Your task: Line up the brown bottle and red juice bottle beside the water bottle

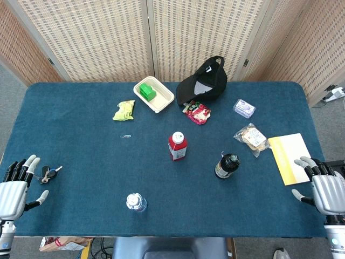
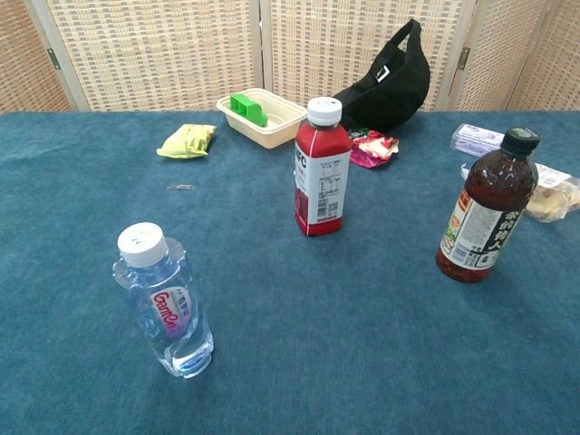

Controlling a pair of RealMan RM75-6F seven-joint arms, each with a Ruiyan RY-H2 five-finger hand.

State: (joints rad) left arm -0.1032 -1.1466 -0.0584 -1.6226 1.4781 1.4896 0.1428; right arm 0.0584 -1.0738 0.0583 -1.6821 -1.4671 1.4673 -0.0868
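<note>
3 upright bottles (image 2: 322,168), well apart

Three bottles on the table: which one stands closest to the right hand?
The brown bottle with the black cap. It stands nearest the right hand; the red juice bottle is mid-table, and the clear water bottle stands toward the left, near the front edge.

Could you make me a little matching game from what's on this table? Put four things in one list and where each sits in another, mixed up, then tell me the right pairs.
Things:
1. water bottle
2. red juice bottle
3. brown bottle
4. black cap

Places:
A. far side of the table, beside the cream tray
B. near the table's middle
C. close to the near edge, left of the other bottles
D. right of the middle, towards the yellow-edged notebook

Pairs: 1-C, 2-B, 3-D, 4-A
</note>
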